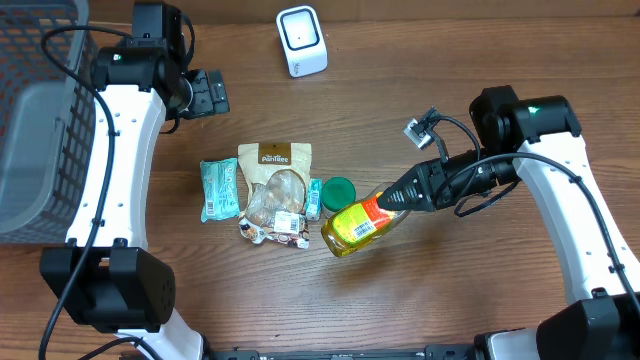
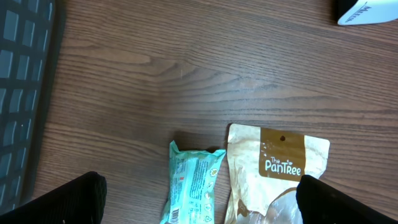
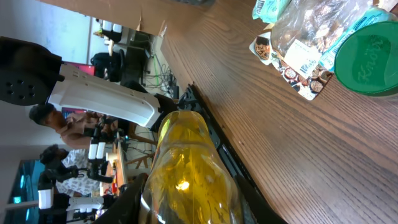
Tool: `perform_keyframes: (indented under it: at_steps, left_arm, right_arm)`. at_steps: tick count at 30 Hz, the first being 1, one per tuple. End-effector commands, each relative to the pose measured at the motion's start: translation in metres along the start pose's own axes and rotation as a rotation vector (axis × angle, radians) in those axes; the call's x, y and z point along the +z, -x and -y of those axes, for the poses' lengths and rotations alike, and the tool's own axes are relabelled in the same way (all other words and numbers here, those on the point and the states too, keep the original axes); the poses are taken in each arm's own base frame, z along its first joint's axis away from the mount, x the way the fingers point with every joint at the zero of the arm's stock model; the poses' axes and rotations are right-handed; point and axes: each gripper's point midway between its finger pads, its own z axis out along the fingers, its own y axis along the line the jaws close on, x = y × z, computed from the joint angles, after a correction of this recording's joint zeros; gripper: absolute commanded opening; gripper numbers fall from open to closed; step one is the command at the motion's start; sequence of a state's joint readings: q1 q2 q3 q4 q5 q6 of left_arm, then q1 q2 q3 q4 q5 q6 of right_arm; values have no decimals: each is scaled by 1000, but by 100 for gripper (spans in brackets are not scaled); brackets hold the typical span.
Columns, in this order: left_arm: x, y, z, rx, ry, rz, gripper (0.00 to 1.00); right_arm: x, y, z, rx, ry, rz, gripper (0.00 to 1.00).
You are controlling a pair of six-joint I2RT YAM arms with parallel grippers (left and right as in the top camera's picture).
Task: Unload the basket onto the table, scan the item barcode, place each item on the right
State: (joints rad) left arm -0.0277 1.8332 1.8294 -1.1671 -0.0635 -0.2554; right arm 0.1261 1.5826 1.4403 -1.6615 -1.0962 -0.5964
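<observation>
A wire basket fills the left edge of the table, and a white barcode scanner stands near the far edge. Bare wood lies open between the scanner and the cluster of goods at the centre, and again to the right of the cluster under the right arm. The cluster holds a teal packet, a Pantree pouch and a green lid, all lying close together. The yellow bottle is held slantwise in the air just right of them, label and barcode up, well apart from the scanner. The right arm reaches in high from the right, and the right tool is closed on the bottle's narrow end. Only the right wrist view shows the bottle's clear yellow body end-on, with a clear bag of snacks beyond; its base does not touch the table. The left arm is drawn back to the far left beside the basket, with the left tool spread wide and empty. Its fingers frame the packet and pouch from above in the left wrist view – the overhead shows them apart
</observation>
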Motion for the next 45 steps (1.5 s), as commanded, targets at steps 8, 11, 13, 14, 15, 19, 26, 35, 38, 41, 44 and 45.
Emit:
perform_keyframes:
  at_steps: [8, 11, 13, 14, 15, 19, 26, 35, 38, 41, 44, 45]
  left_arm:
    - [-6, 3, 3, 1, -9, 18, 100]
    - [-6, 3, 3, 1, -9, 18, 100]
    - [-6, 3, 3, 1, -9, 18, 100]
    - [-6, 3, 3, 1, -9, 18, 100]
    - [-6, 3, 3, 1, -9, 18, 99]
    - [-6, 3, 3, 1, -9, 18, 99]
    - [-6, 3, 3, 1, -9, 18, 99]
    - [-6, 3, 3, 1, -9, 18, 99]
    - [-6, 3, 3, 1, -9, 18, 100]
    - [-6, 3, 3, 1, -9, 18, 100]
    - [-6, 3, 3, 1, -9, 18, 100]
    - [-6, 3, 3, 1, -9, 18, 100]
  right_arm:
    - [-1, 4, -12, -21, 49, 31, 19]
    - [-1, 3, -14, -7, 56, 27, 19]
    - [-1, 1, -15, 2, 57, 23, 19]
    - [-1, 1, -15, 6, 58, 22, 19]
    - [-1, 1, -15, 6, 58, 22, 19]
    - [0, 0, -15, 12, 59, 19, 14]
    - [8, -15, -32, 27, 66, -11, 9]
    - [-4, -35, -79, -119, 66, 55, 10]
    - [-6, -38, -84, -124, 62, 64, 11]
    - [-6, -38, -85, -112, 68, 66, 11]
    - [-6, -37, -87, -108, 78, 71, 11]
    - [-6, -36, -87, -111, 81, 74, 11]
